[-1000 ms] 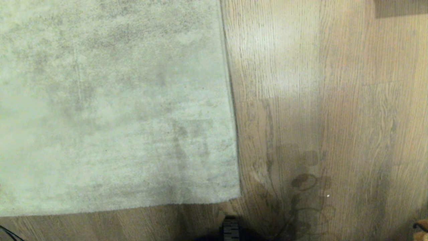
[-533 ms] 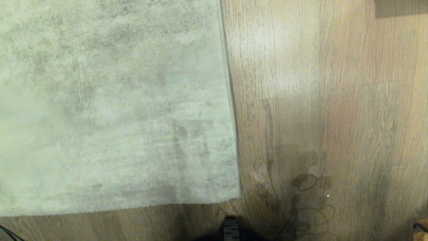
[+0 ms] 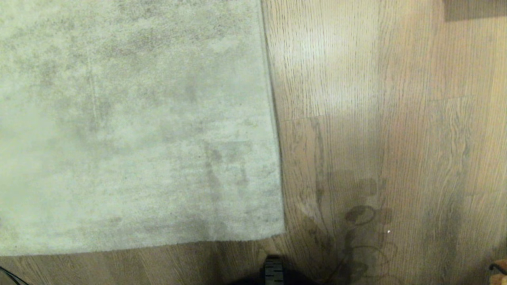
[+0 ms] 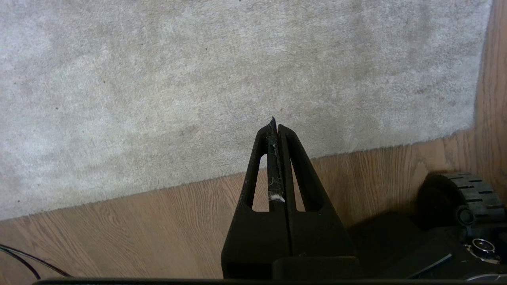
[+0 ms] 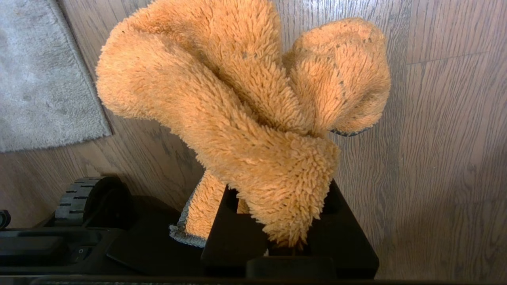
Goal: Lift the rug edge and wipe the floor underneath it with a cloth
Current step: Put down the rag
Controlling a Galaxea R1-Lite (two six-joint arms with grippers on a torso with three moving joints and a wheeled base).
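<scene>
Head view: rug (image 3: 134,126) flat on floor (image 3: 388,118), corner (image 3: 277,231) nearest, probably limp and heavy; best pinched there.
Left wrist: left hand (image 4: 275,126) clenched, empty, above rug border.
Right wrist: right hand (image 5: 277,221) grasping fluffy orange cloth (image 5: 237,103), soft, light.

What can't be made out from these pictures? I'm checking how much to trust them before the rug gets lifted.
- Right claw: right wrist view, its fingertips are buried under the orange cloth.
- Floor beneath the rug: all views, the rug lies flat over it.
- Both arms: head view, outside the frame.
- Cloth: head view, only a sliver shows, cut off at the frame's corner.
</scene>
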